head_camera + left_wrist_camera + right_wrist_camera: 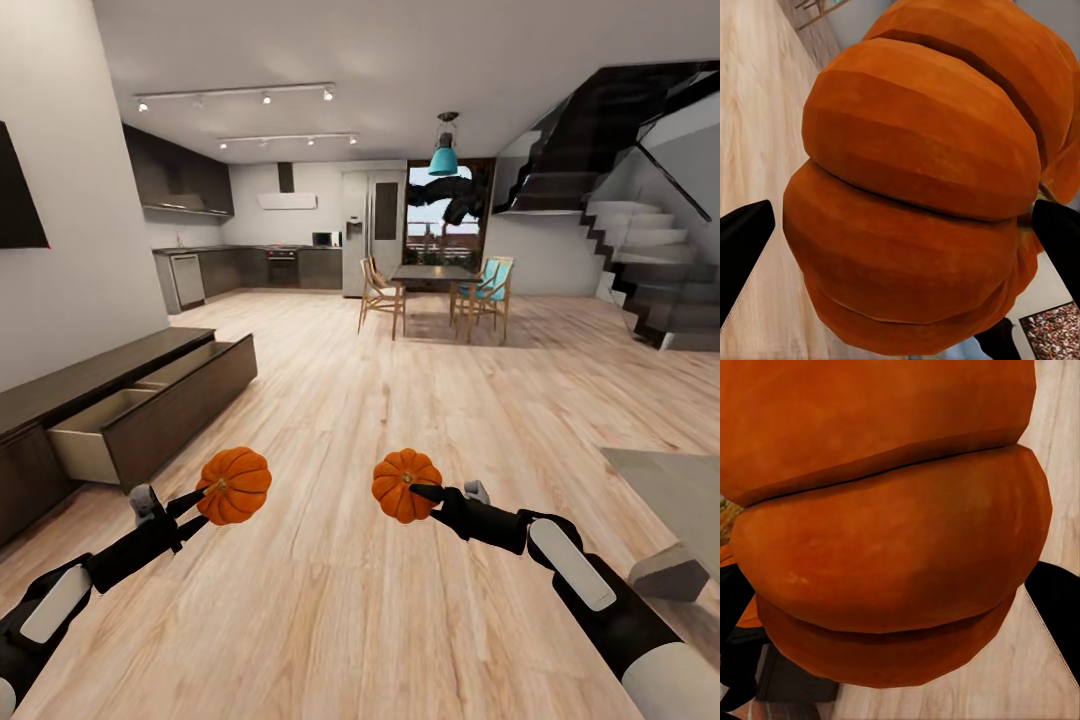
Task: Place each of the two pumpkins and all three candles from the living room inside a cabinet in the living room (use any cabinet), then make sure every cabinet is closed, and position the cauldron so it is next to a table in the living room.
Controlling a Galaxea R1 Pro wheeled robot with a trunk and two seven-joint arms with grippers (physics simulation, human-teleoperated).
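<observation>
Each pumpkin is held off the floor: one gripped in the left hand, the other in the right hand. The cabinet at 10 o'clock has drawers standing open, so stowing and closing remain. Candles and cauldron unseen; the table is cut off at 3 o'clock

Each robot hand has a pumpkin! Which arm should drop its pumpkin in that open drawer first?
Probably the left. The left tool grips its pumpkin on the same side as the cabinet's open drawer. The right tool holds the other pumpkin farther from it, toward the grey table.
</observation>
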